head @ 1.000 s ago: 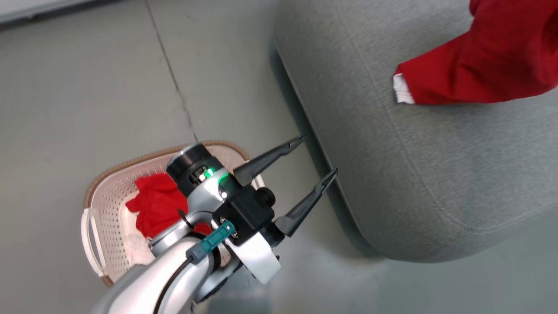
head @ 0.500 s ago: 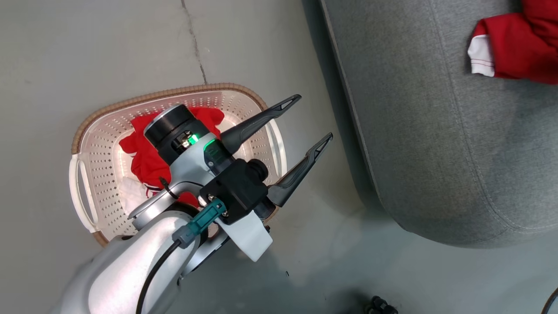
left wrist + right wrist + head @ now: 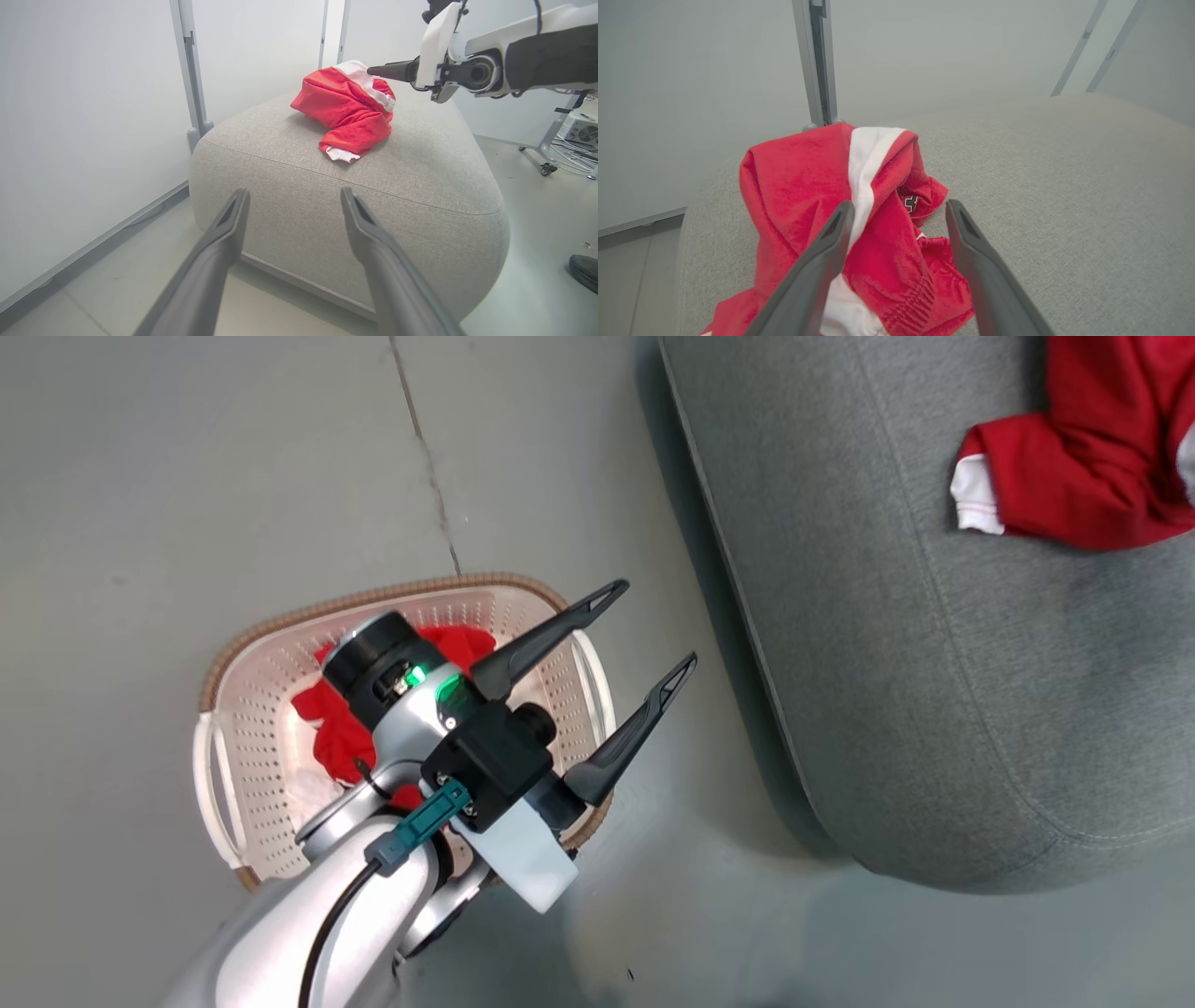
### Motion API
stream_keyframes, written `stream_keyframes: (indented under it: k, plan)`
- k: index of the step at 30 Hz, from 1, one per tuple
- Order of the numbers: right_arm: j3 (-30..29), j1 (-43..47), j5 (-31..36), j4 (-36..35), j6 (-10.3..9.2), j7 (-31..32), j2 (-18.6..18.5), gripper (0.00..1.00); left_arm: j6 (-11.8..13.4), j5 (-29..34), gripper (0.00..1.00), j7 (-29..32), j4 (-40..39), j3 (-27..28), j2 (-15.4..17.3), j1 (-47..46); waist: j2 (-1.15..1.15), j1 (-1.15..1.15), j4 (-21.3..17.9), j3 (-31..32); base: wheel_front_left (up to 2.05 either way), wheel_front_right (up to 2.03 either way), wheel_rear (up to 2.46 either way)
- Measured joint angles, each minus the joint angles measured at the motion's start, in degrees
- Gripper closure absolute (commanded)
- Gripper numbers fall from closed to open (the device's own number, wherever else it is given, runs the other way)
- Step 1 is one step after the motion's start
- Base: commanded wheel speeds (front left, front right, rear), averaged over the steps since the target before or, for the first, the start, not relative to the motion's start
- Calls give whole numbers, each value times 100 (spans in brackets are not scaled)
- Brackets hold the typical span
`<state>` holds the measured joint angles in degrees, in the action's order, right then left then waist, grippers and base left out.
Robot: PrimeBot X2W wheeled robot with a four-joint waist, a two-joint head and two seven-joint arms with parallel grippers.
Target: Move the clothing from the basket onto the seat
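The cream basket (image 3: 280, 627) with a brown rim stands on the floor left of the seat, and red clothing (image 3: 467, 641) lies in it, partly hidden by my left arm. My left gripper (image 3: 655, 623) hovers open over the basket's right rim, with nothing in it; the left wrist view has the same gripper (image 3: 294, 192) pointing at the grey seat (image 3: 420, 186). Another red and white garment (image 3: 1074, 476) lies on the seat (image 3: 934, 663). My right gripper (image 3: 900, 205) is open just above this garment (image 3: 798, 196), its fingers straddling the cloth without pinching it. The left wrist view catches the right gripper (image 3: 384, 71) beside the garment (image 3: 345, 107).
A seam (image 3: 425, 448) runs across the grey floor above the basket. White wall panels with metal posts (image 3: 191, 70) stand behind the seat. A wheeled stand with cables (image 3: 546, 163) and a dark object (image 3: 584, 270) sit on the floor to the seat's right.
The head camera has swung, so basket and seat have shifted in the picture. The garment on the seat has gone from a stretched sleeve to a bunched heap. My left gripper stays open.
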<state>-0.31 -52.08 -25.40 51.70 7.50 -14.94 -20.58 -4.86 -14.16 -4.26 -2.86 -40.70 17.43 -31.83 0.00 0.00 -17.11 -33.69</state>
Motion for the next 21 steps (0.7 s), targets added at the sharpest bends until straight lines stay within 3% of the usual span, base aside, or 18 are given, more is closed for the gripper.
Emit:
stream_keyframes:
  k: [11, 19, 21]
  plan:
    - [-168, 1230, 688, -1055, 0, -5, 307, 0, 437, -415, 0, -427, 404, 143, -219, 754, 0, 0, 212, 1120, 0, 0, 0]
    - [-78, 2202, 973, -2519, 0, 155, 753, 0, 867, -762, 0, -697, 627, 552, -376, 1082, 0, 0, 668, 1684, 0, 0, 0]
    - [-9, 2655, 988, -3215, 0, 301, 975, 0, 1022, -875, 0, -772, 705, 722, -391, 1207, 0, 0, 884, 1854, 0, 0, 0]
